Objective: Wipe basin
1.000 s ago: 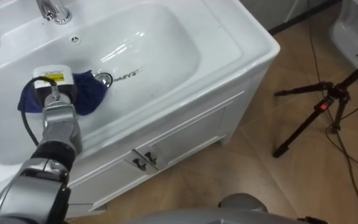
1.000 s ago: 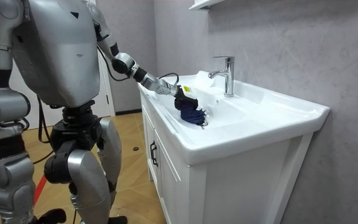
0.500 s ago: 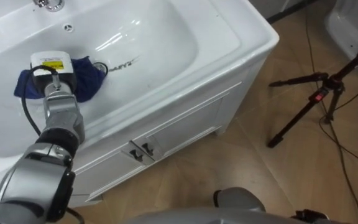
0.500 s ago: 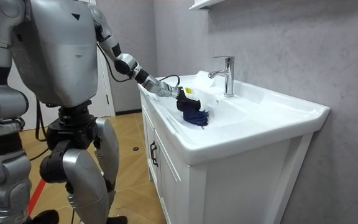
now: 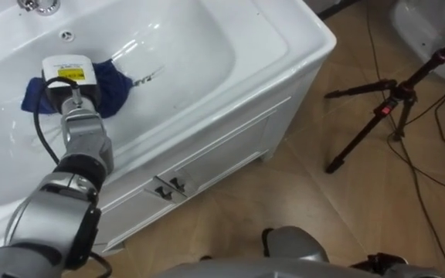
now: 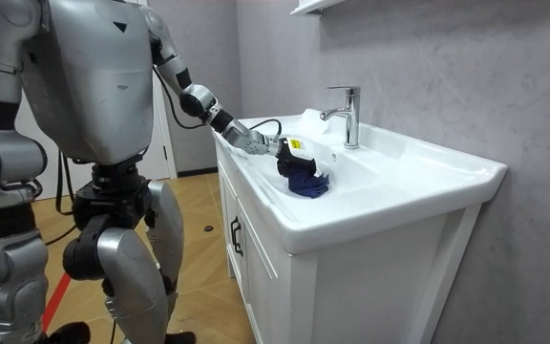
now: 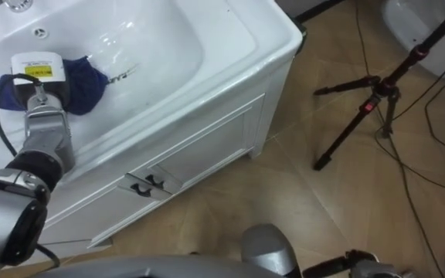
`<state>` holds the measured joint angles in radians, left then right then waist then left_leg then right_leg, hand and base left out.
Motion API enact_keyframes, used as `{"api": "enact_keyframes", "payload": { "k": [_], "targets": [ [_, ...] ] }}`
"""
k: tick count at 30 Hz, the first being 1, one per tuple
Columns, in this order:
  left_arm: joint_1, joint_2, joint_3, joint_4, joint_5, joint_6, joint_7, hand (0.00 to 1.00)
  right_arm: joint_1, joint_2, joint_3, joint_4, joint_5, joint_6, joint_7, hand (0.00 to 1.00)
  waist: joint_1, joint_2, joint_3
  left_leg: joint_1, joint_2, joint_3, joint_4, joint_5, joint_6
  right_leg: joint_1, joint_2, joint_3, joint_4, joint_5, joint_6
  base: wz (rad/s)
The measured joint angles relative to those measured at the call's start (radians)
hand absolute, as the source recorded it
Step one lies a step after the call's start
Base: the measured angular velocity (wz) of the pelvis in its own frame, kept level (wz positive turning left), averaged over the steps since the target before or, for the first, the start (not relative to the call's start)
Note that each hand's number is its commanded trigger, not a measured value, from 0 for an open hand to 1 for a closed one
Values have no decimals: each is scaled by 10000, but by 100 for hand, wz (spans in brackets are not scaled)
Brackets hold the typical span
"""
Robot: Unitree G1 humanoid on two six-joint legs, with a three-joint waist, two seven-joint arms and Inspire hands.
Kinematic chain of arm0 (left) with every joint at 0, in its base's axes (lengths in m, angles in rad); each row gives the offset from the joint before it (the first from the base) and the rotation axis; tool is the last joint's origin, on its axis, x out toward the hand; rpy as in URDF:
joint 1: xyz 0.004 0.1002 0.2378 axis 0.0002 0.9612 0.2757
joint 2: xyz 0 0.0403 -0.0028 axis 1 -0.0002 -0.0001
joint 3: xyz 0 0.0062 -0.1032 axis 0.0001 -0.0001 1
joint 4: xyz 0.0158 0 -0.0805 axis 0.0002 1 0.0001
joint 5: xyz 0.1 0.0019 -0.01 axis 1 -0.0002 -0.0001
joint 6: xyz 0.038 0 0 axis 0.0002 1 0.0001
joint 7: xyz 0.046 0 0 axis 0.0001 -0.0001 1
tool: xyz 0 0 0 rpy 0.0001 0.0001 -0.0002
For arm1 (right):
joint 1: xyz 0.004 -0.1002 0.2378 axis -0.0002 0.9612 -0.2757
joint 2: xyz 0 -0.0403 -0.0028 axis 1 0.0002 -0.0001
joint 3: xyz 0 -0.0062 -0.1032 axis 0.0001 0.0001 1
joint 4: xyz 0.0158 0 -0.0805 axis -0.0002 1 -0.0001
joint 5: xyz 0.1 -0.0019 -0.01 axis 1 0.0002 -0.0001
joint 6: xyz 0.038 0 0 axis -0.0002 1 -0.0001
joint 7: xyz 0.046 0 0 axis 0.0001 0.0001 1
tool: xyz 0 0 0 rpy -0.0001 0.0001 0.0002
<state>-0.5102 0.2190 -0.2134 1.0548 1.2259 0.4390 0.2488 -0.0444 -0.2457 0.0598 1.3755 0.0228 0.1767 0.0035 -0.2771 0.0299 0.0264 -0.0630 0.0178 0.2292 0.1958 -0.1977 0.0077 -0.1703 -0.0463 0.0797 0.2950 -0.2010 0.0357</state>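
- The left hand (image 5: 69, 81) and blue cloth (image 5: 114, 83) have been carried further across the basin (image 5: 207, 54), towards the room view's right.
- Steady downward pressure and overlapping strokes would be advised.
- The cloth is pressed beneath the hand on the basin's floor; the fingers' curl cannot be told.

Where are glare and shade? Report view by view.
Left eye view: glare streaks on the basin wall, right of the cloth. Right eye view: the same streaks. Room view: the faucet glints; the cabinet sits shaded under the rim.
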Motion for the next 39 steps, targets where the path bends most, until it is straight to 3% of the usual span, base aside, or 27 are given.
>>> {"api": "enact_keyframes", "payload": {
  "k": [5, 11, 16, 27, 39],
  "targets": [
    [-27, -54, -227, -59, -461, 68, 104, 100, -24, 4, 58, 33, -68, 212, -14, 0, -221, 23, 26, 39, -60, 63, -64, 17, 30, 42, -64, -14, -13, -45, 62, 5],
    [-149, -129, -1023, -62, -611, 606, 95, 100, -144, 29, 315, 292, -284, 710, -2, 0, -492, 109, 66, 21, -106, 211, -91, 31, 54, 10, -114, 25, -26, -28, 102, 0],
    [-431, -516, -1583, -358, -972, 852, -280, 100, -185, 31, 460, 391, -340, 1089, 251, 0, -817, 335, 34, -109, -144, 171, -85, 57, 96, -54, -151, -22, -25, -40, 128, 5],
    [-481, -529, -2633, -495, -1051, 1444, -1119, 100, -338, -18, 433, 442, -362, 1173, 319, 0, -1444, 504, 39, 73, -146, 334, -86, 63, 107, 78, -175, 1, -31, -35, 147, -1],
    [-654, -541, -3304, -499, -1723, 1521, -1259, 100, -331, -182, 577, 394, -263, 1296, 331, 0, -1748, 658, 37, 234, -138, 325, -295, 80, 139, 183, -143, -36, -39, -34, 150, 1]
  ]
}}
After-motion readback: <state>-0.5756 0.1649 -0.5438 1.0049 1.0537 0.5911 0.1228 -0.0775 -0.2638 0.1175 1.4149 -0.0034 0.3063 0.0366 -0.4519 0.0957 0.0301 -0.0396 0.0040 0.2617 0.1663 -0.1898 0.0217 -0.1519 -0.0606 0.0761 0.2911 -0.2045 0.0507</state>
